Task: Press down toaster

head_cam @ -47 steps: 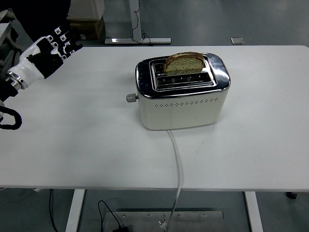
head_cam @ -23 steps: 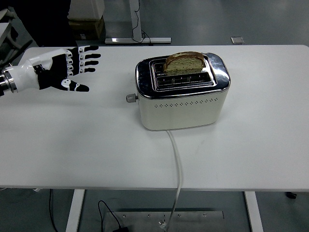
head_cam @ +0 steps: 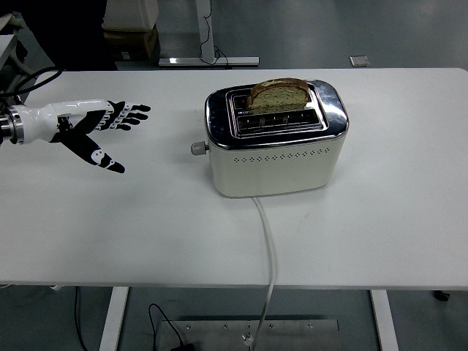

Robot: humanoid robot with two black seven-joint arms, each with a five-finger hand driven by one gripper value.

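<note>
A cream and chrome toaster [head_cam: 276, 142] stands on the white table [head_cam: 131, 219], a little right of the middle. A slice of brown bread [head_cam: 280, 94] sticks up out of its far slot. A small grey lever knob [head_cam: 198, 148] juts from its left end. My left hand [head_cam: 102, 131] is open above the table at the left, fingers spread and pointing right, thumb down. It is well left of the knob and touches nothing. The right hand is out of view.
The toaster's white cord [head_cam: 269, 252] runs from its front over the table's near edge. Table legs and boxes [head_cam: 131, 29] stand on the floor beyond the far edge.
My left hand has come in from the far left edge toward the toaster, lowered, and turned so the thumb points down. The toaster and bread have not moved.
</note>
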